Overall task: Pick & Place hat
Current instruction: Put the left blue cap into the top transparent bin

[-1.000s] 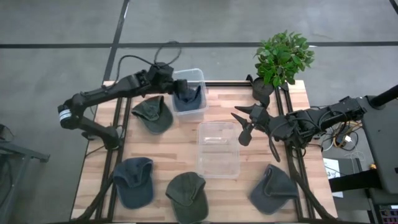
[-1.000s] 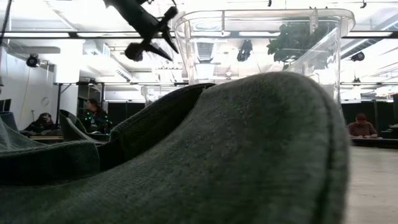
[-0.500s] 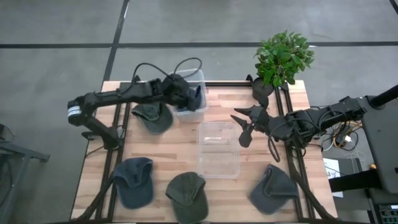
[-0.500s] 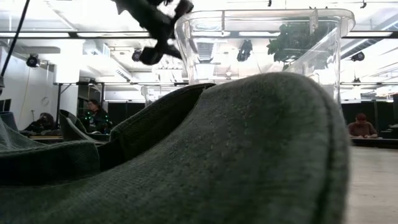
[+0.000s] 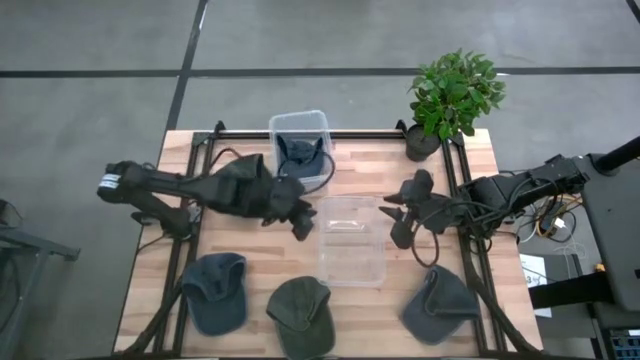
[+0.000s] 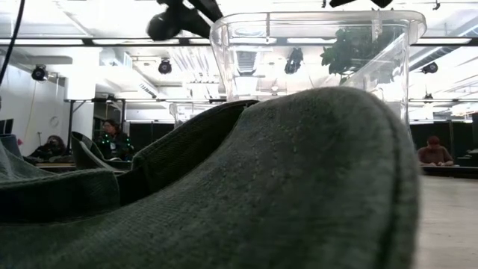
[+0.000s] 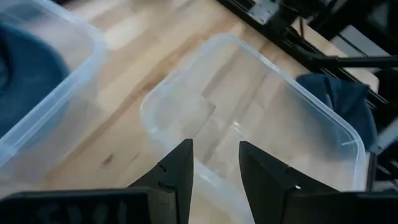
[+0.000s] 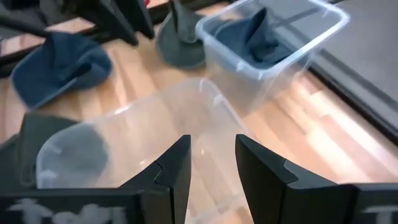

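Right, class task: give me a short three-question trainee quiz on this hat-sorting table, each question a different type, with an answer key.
1. True or false: the far bin already holds a blue hat.
2. How many hats lie in the near bin?
3. Which gripper is at the near bin's left rim: A left gripper, B right gripper?

Key: 1 true. 2 none. 3 A.

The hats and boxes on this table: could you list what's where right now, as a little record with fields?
far bin: holds one blue cap
middle bin: clear, nothing in it
caps on the wood: blue, green, grey along the near edge; another partly under the left arm
left pincer: open, empty, beside the middle bin
right pincer: open, empty, at the middle bin's other side
plant: far right corner
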You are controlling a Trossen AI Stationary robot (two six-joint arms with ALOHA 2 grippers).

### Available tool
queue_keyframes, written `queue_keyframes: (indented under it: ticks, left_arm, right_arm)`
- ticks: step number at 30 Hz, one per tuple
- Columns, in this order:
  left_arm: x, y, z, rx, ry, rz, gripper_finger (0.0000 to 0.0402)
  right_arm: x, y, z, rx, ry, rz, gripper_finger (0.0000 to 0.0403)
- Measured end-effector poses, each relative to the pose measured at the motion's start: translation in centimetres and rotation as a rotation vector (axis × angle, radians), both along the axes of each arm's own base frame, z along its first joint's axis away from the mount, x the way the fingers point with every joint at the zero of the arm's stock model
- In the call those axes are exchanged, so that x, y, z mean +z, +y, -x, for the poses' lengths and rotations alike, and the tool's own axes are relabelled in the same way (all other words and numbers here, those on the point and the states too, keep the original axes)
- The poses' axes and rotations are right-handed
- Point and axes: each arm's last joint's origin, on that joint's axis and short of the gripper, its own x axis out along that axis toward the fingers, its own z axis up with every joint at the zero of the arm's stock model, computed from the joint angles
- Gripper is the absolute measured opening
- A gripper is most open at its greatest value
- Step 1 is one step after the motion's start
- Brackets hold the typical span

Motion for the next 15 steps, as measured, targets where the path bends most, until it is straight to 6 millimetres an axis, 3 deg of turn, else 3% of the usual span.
queue_keyframes:
  ticks: [6, 15]
  left_arm:
    - [0.3, -3.8, 2.4, 0.084, -0.005, 0.019, 0.0121]
    - [-1.3, -8.1, 7.3, 0.343, 0.112, 0.265, 0.0121]
  right_arm:
    - [-0.1, 1.3, 0.4, 0.070, 0.010, 0.002, 0.0118]
    - [-0.2, 2.5, 1.0, 0.133, 0.016, 0.009, 0.0118]
